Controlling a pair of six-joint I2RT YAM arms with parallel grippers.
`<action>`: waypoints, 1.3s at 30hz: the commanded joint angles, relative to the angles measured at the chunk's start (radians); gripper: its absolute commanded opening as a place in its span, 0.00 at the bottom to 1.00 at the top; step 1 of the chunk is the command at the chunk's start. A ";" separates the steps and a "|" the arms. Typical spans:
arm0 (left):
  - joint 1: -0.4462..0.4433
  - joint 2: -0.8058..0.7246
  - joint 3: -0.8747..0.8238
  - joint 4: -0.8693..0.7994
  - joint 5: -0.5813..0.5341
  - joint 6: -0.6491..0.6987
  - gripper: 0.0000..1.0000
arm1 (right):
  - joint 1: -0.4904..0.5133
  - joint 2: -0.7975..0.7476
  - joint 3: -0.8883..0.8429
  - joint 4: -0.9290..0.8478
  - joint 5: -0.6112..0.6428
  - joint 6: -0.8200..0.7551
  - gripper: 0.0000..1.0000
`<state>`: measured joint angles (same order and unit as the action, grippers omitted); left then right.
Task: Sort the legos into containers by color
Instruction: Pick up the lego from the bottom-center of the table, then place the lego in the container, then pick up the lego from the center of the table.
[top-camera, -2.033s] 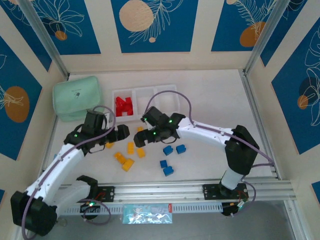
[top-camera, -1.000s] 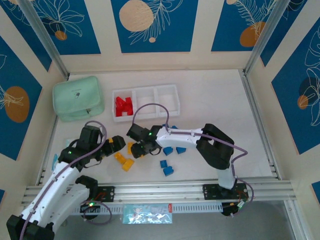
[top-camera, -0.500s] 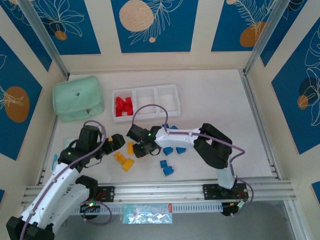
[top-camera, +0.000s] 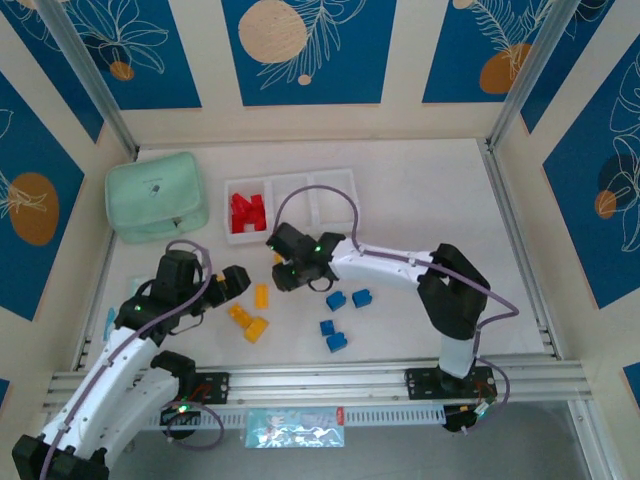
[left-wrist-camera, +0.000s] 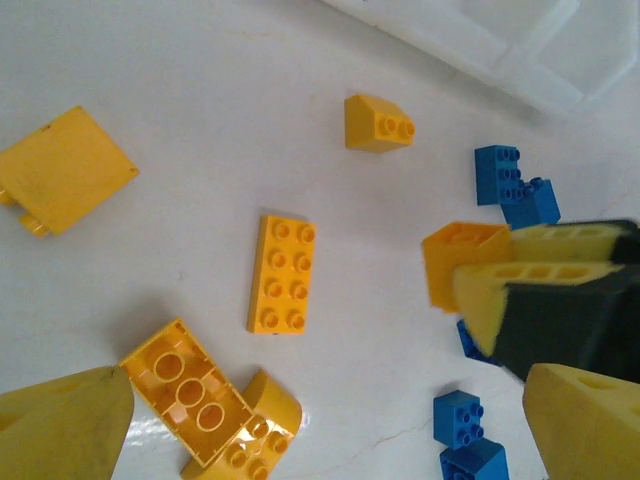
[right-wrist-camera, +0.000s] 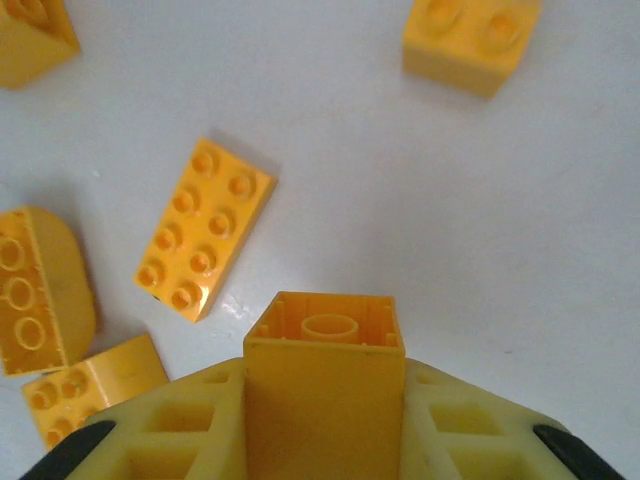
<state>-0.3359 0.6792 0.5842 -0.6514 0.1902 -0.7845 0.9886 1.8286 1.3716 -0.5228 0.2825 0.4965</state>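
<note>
Blue legos (top-camera: 337, 342): six are seen loose on the counter (top-camera: 430, 220), nearest the arm bases and to the right of the yellow ones.
Yellow legos (top-camera: 257, 328): several lie loose a little farther out, on the left arm's side; a flat eight-stud one (left-wrist-camera: 280, 272) is set well apart from its neighbours.
Left pincer (top-camera: 232, 283): its jaws are spread wide and nothing is held; it hangs over the loose yellow pieces.
Right pincer (top-camera: 287, 268): it is closed on one yellow brick (right-wrist-camera: 325, 385), which is clamped between the two pads with its hollow underside turned outward. The brick is judged to be clear of the counter.
Tray (top-camera: 340, 180): it is placed beyond the right pincer, away from the bases, with its long axis running left to right and its three compartments in a row.
Red legos (top-camera: 245, 212): they are gathered in the left compartment; no bricks can be made out in the other two.
Bearing for the coming move: the middle compartment lies almost straight ahead of the held brick, so a short carry forward is judged enough. The right arm is the nearer of the two to the tray.
Pouch (top-camera: 155, 195): it is set just left of the tray, apart from it, and is no part of the sorting.
</note>
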 joint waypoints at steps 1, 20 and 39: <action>0.008 0.033 0.042 0.065 0.008 0.013 0.99 | -0.067 -0.004 0.071 -0.013 0.021 -0.068 0.29; 0.007 0.214 0.116 0.223 0.011 0.022 0.99 | -0.266 0.404 0.624 -0.072 0.092 -0.225 0.51; 0.007 0.045 0.060 0.043 0.031 0.041 0.99 | -0.112 0.149 0.239 -0.042 0.015 -0.078 0.72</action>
<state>-0.3359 0.7540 0.6662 -0.5453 0.1989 -0.7578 0.8524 1.9968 1.6600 -0.5613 0.3141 0.3504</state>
